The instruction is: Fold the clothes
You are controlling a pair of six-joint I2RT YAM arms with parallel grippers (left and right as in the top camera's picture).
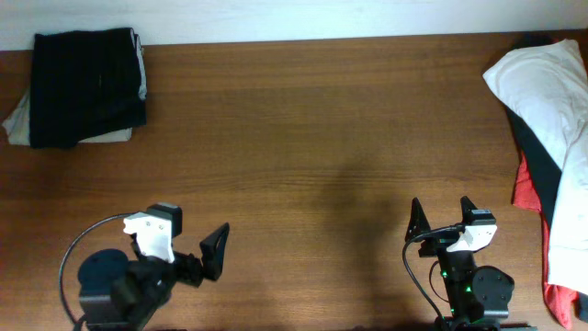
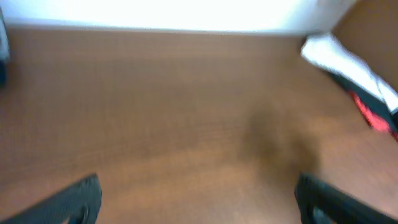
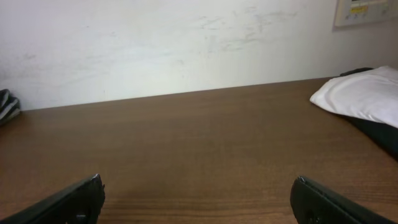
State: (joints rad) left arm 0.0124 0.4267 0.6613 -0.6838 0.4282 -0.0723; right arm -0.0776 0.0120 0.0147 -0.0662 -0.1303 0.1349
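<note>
Right now the laundry is lying in two lots at opposite ends of the tabletop. Over in the far left corner a black garment is sitting folded into a flat, plain, nearly square block, its edges lining up with the tabletop's edges. It is resting on top of a khaki-beige garment, which is peeking out at the left and along the near side.

Along the right edge a loose heap is stretching from the far side toward the near side, its long axis running with that edge. A white garment is lying rumpled on top, its rounded end pointing toward the far left. Some dark cloth is showing beneath it, and a red garment is poking out at the heap's inner side.

Both arms are sitting at the near edge, well apart from either lot. The left gripper is gaping wide over bare wood, holding nothing. The right gripper is likewise spread wide and empty, pointing at the pale wall beyond.
</note>
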